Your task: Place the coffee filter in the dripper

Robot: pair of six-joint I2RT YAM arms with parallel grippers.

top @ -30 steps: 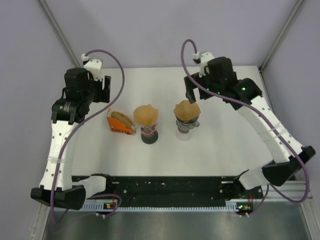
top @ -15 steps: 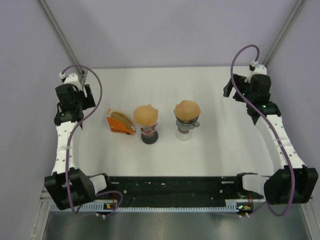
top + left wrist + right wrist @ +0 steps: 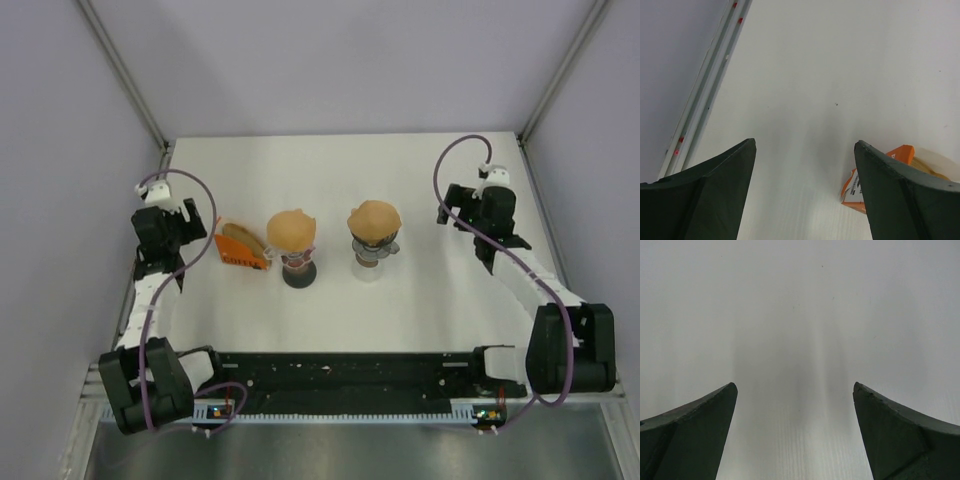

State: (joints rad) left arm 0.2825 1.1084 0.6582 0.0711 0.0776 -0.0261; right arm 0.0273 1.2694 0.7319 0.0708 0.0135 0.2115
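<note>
Two drippers stand mid-table in the top view. The left dripper sits on a dark base with a brown paper filter in its top. The right dripper sits on a clear glass with a brown filter in it. An orange filter box with filters stands to their left and shows in the left wrist view. My left gripper is open and empty left of the box. My right gripper is open and empty over bare table, right of the drippers.
A white table lies between grey walls. A metal rail runs along the table's left edge, close to my left gripper. The black arm-base bar spans the near edge.
Both arms have drawn back from the middle towards the table's sides and folded down low. The drippers, filters and orange box have not moved.
</note>
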